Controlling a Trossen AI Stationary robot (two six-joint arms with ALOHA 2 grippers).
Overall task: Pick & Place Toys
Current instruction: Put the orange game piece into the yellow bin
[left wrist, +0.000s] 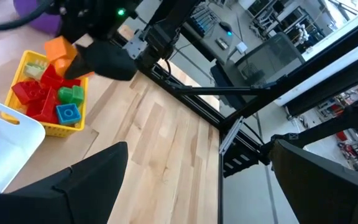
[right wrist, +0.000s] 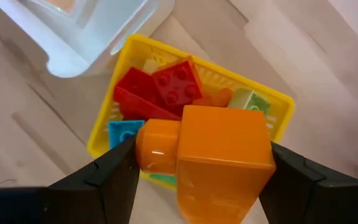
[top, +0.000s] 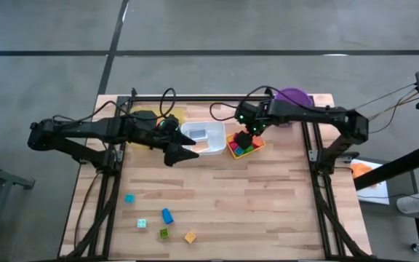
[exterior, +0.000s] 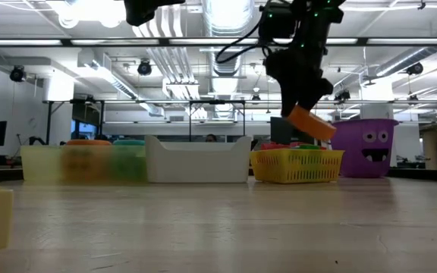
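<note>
Above the yellow basket (top: 245, 145) near the middle of the worktop's far edge, the right gripper (right wrist: 194, 163) hangs with its two dark fingers (right wrist: 101, 180) clenched on an orange block (right wrist: 219, 158), a chunky plastic piece with a rounded stud on one side. From the low camera the orange block (exterior: 310, 122) sits clear of the basket's rim (exterior: 298, 165), tilted, with open air between them. Inside the basket lie red blocks (right wrist: 160, 90), a blue block (right wrist: 124, 132) and a pale green block (right wrist: 251, 101); the left wrist camera shows the same heap, red pieces (left wrist: 33, 93), a green one (left wrist: 72, 94) and a blue one (left wrist: 68, 114).

Just beside the basket, toward the left edge, stands a white tray (top: 204, 137), and past it a translucent yellow tray (exterior: 82, 164) holding an orange and a teal shape, too blurred to name further. A purple bucket (exterior: 365, 148) with a face stands behind the basket, toward the far right corner.

The left gripper (top: 182, 153) waits at the near side of the white tray, its fingers (left wrist: 82, 186) spread apart and holding nothing.

Near the front left corner of the worktop, well apart from both arms, five small blocks lie loose: a teal one (top: 129, 198), a blue one (top: 167, 215), a light cyan one (top: 142, 223), a dark green one (top: 164, 233) and a yellow-orange one (top: 190, 236).
</note>
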